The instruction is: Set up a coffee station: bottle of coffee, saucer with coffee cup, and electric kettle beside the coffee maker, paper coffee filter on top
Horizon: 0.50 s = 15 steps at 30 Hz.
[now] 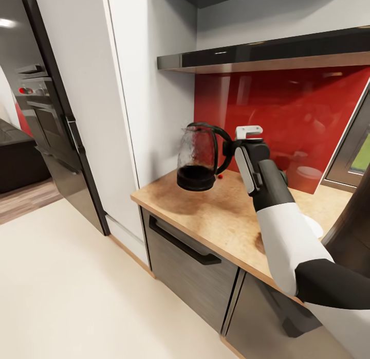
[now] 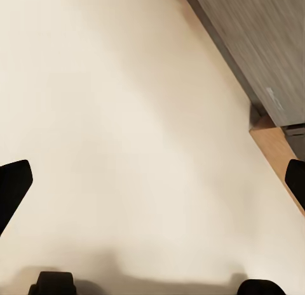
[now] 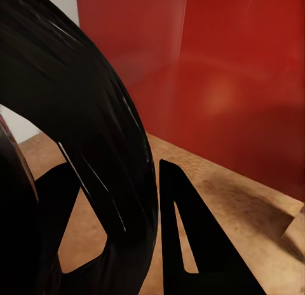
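Observation:
The electric kettle (image 1: 197, 158), clear glass with a black base and a black handle, hangs slightly tilted just above the left end of the wooden countertop (image 1: 221, 215). My right gripper (image 1: 229, 148) is shut on the kettle's handle (image 3: 95, 117), and its dark fingers (image 3: 190, 238) flank that handle in the right wrist view. My left gripper (image 2: 154, 184) is open over the pale floor, black fingertips (image 2: 13, 187) wide apart with nothing between them. The coffee maker is partly in view at the right edge of the head view; coffee bottle, filter and cup are out of view.
A red backsplash (image 1: 288, 117) rises behind the counter under a dark hood shelf (image 1: 267, 53). A white round object (image 1: 314, 226) lies on the counter, partly behind my right arm. A tall white cabinet (image 1: 128, 91) stands left of the counter, with grey drawers (image 1: 190, 256) below.

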Motion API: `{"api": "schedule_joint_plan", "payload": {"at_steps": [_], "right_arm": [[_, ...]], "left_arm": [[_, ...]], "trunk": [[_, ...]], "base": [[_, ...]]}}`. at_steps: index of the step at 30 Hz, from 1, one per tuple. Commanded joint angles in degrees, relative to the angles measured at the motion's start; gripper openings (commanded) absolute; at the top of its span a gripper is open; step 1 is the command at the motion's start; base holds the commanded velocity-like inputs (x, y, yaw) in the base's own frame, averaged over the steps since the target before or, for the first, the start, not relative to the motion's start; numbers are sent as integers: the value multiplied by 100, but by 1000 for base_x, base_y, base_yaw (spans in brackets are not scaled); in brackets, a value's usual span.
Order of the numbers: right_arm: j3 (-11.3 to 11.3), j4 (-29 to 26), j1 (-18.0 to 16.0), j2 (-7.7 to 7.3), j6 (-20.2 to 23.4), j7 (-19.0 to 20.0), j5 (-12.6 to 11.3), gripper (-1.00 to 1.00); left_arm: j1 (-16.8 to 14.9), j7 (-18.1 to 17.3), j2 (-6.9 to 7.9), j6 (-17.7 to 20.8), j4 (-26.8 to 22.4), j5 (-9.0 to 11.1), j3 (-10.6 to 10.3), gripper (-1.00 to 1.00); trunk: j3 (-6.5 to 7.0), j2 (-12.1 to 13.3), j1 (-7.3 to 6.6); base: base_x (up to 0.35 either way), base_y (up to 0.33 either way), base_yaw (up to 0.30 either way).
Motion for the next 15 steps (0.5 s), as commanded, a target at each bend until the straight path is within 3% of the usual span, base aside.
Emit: {"api": "schedule_joint_plan", "payload": {"at_steps": [1, 6, 7, 15], "right_arm": [[9, -16, -5, -1, 31, -38, -17, -100], [12, -35, -2, 0, 50, -37, -70, -100], [18, -42, 3, 0, 53, -43, -334, -100], [32, -385, 56, 6, 57, -30, -417, -100]], "left_arm": [[-4, -16, 1, -24, 9, -9, 10, 100], [-4, 8, 1, -23, 9, -9, 10, 100], [-4, 7, 1, -26, 9, -9, 10, 100], [-4, 5, 1, -25, 7, -9, 10, 100]], "trunk": [[-6, -3, 0], [-6, -3, 0], [-6, -3, 0], [-6, -3, 0]], "base": [[0, 0, 0], [-3, 0, 0], [-303, 0, 0], [-318, 0, 0]]}}
